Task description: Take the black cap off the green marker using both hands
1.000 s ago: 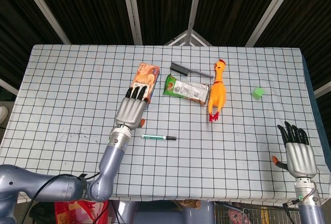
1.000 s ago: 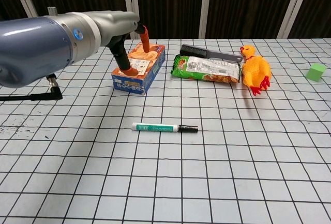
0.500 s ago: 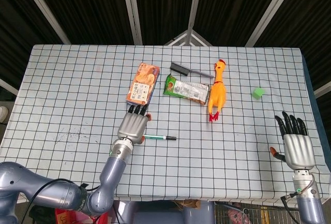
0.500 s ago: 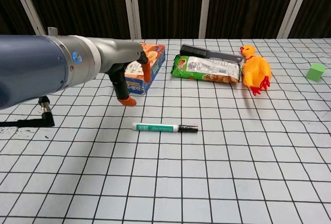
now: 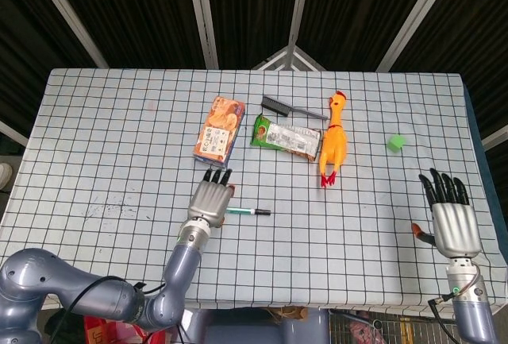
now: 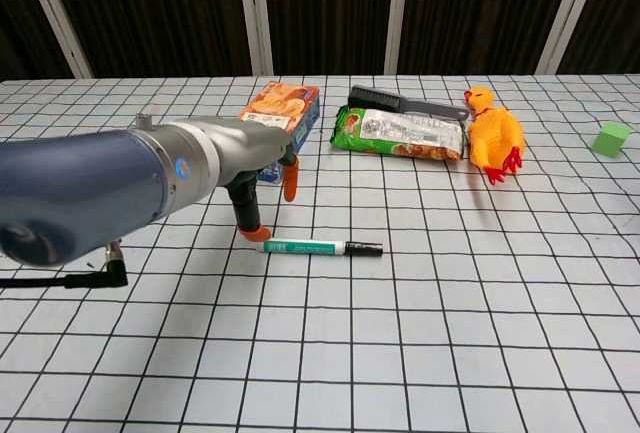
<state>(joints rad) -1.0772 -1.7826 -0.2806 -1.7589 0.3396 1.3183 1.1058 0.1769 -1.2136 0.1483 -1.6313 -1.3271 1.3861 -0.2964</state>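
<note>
No writing on any item can be read: the orange box (image 5: 218,128) and the green snack packet (image 5: 286,137) carry printed labels too small to make out, and the green marker (image 5: 242,211) shows only a green band on its white barrel. One marker lies flat just below the centre of the head view, its black cap (image 5: 263,212) pointing to the right of the frame and still fitted on.

The left hand (image 5: 209,200) sits at the marker's left end, palm down, fingers straight and pointing up the frame; in the chest view an orange fingertip (image 6: 253,234) rests just beside that end, and it holds nothing. The right hand (image 5: 450,219) hovers at the lower right edge of the head view, fingers spread and extended, empty, well apart from the marker.

Across the upper middle of the checked table (image 5: 103,137) lie one box, one packet, one black comb (image 5: 290,108), one rubber chicken (image 5: 334,140) and one green cube (image 5: 396,142).
</note>
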